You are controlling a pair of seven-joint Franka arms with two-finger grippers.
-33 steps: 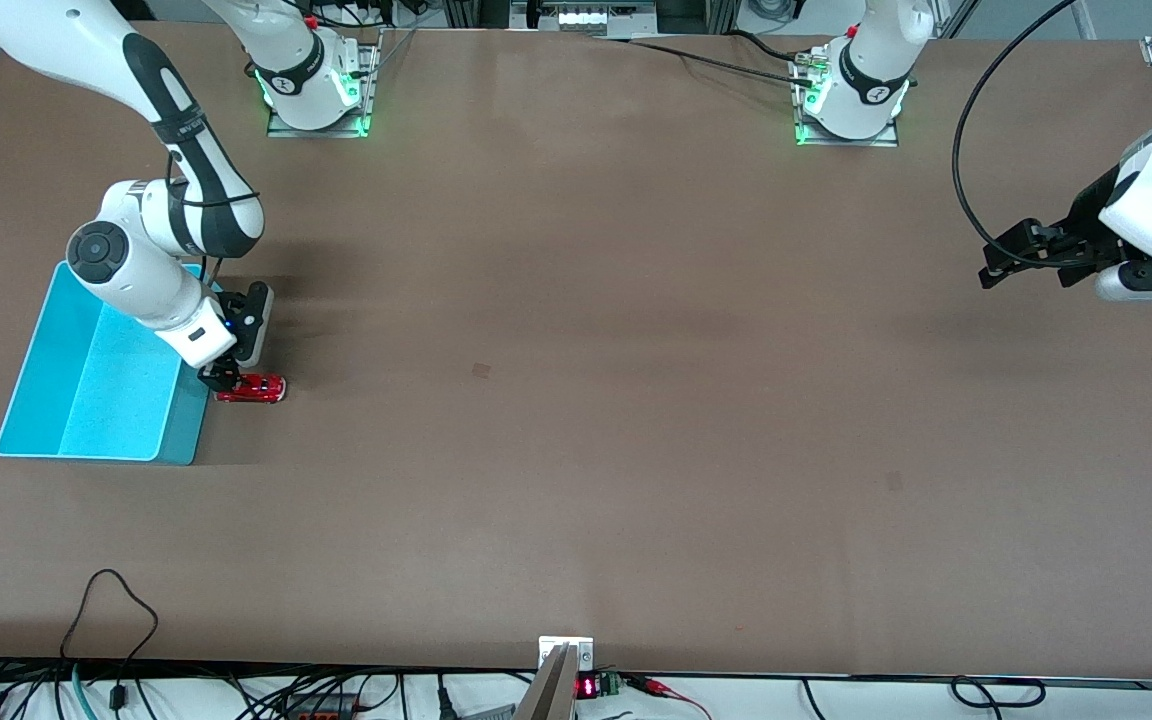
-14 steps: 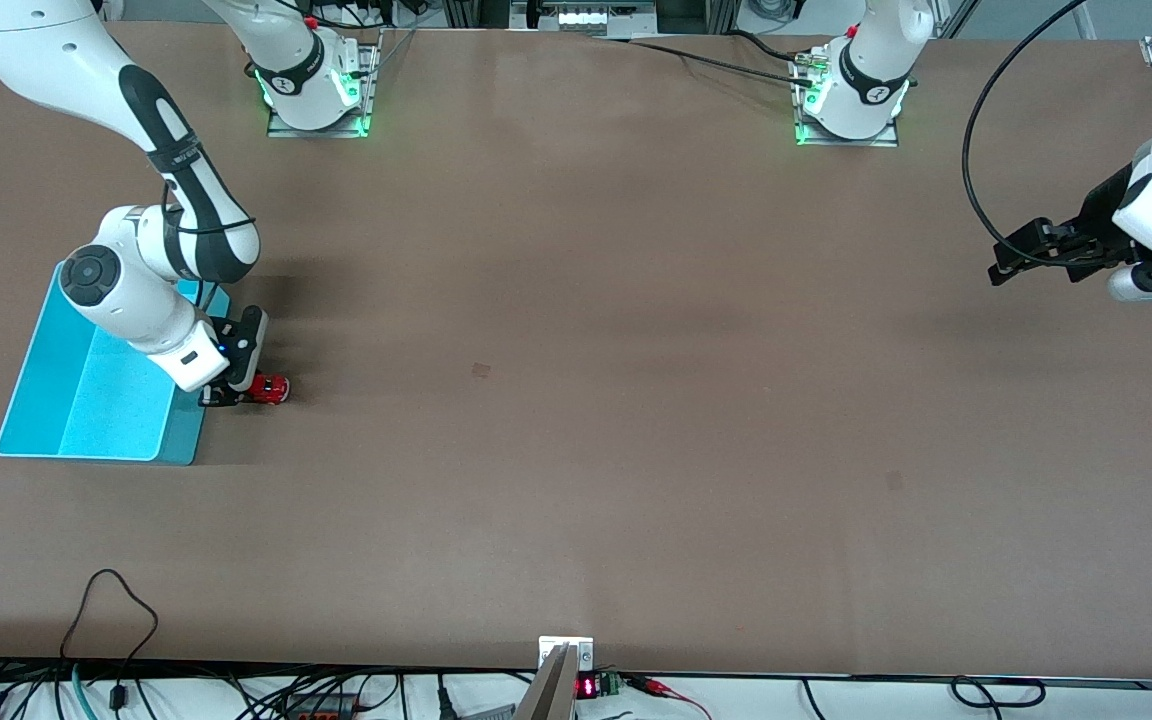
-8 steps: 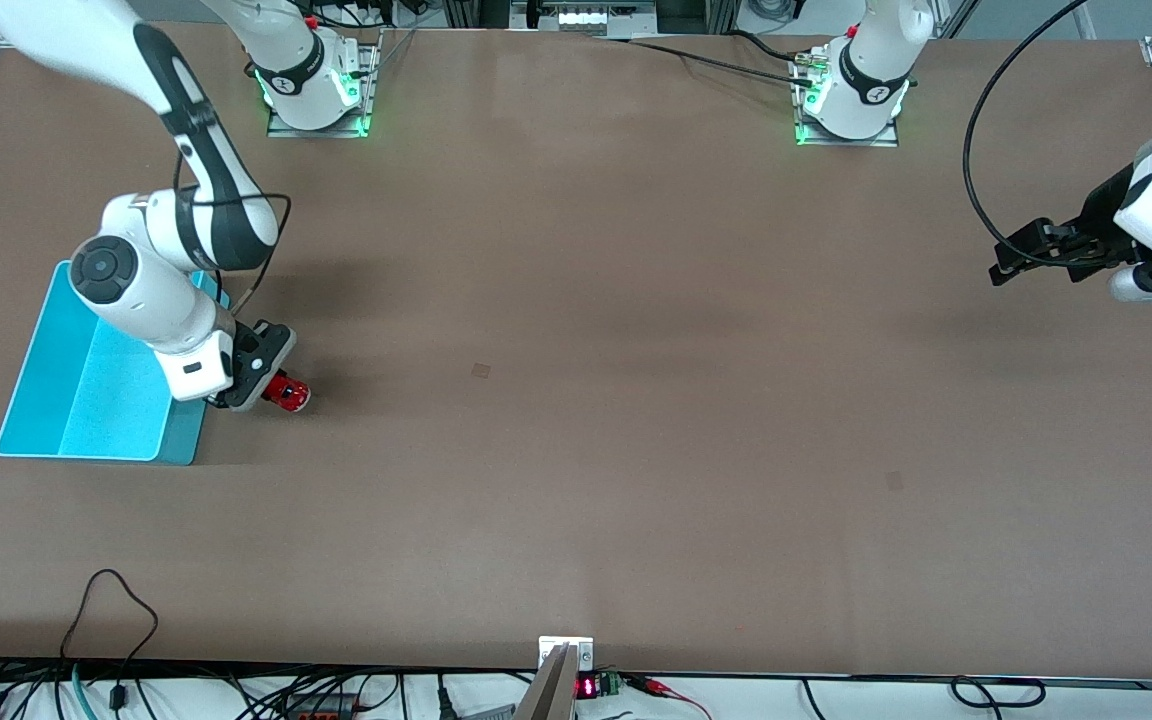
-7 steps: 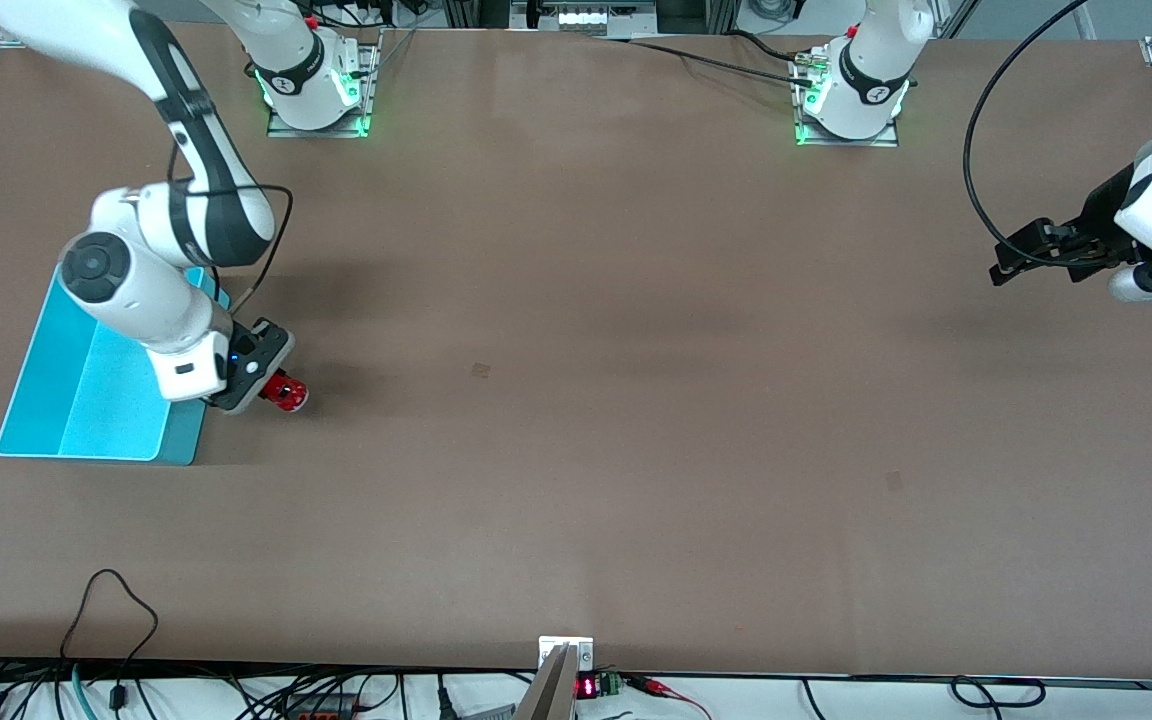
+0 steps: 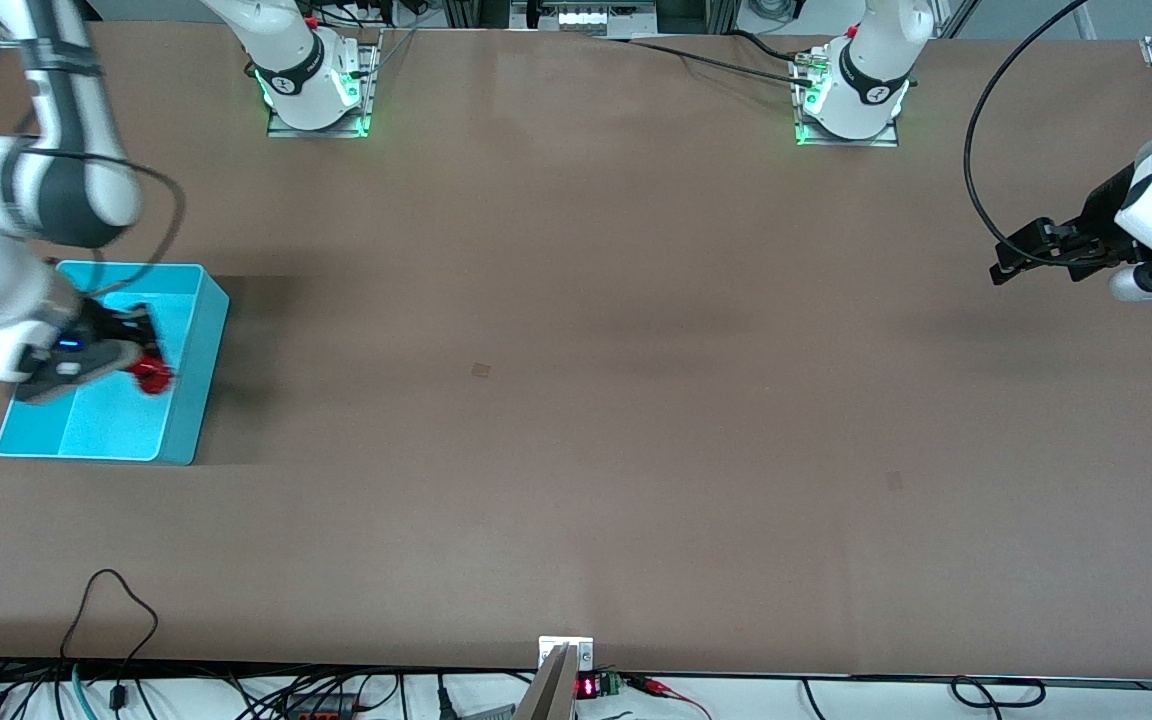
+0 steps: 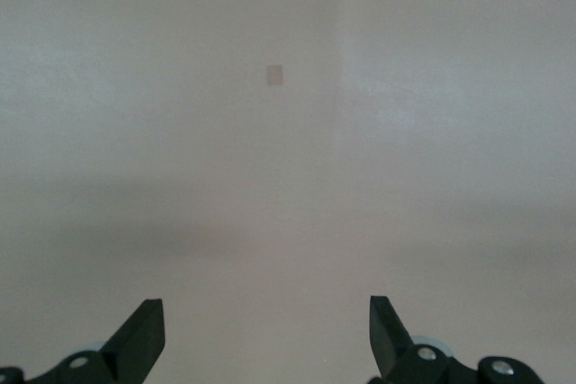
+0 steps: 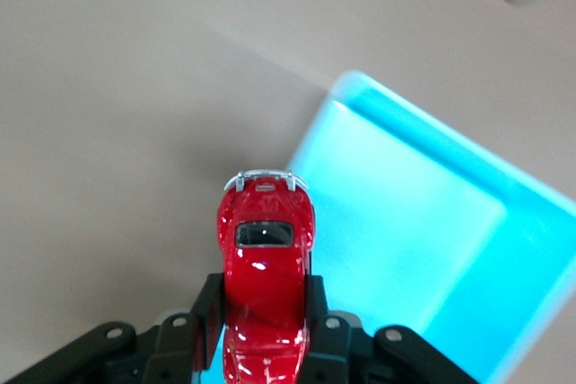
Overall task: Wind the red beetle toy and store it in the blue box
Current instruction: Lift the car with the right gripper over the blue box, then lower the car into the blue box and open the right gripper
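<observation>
My right gripper (image 5: 141, 362) is shut on the red beetle toy (image 5: 150, 373) and holds it in the air over the blue box (image 5: 192, 400), at the box's side toward the middle of the table. In the right wrist view the glossy red toy (image 7: 265, 267) sits clamped between the two black fingers (image 7: 205, 305), its silvery bumper pointing away, with the blue box (image 7: 450, 249) and bare table under it. My left gripper (image 5: 998, 266) is open and empty, waiting above the table at the left arm's end; its fingertips (image 6: 144, 334) show over bare table.
The brown table (image 5: 576, 400) has a small dark mark (image 5: 481, 370) near its middle, which also shows in the left wrist view (image 6: 274, 74). Cables hang along the table's edge nearest the front camera. The arm bases stand at the table's edge farthest from that camera.
My right gripper has lifted the red beetle toy off the table beside the box and carried it over the blue box. The left arm has barely moved.
</observation>
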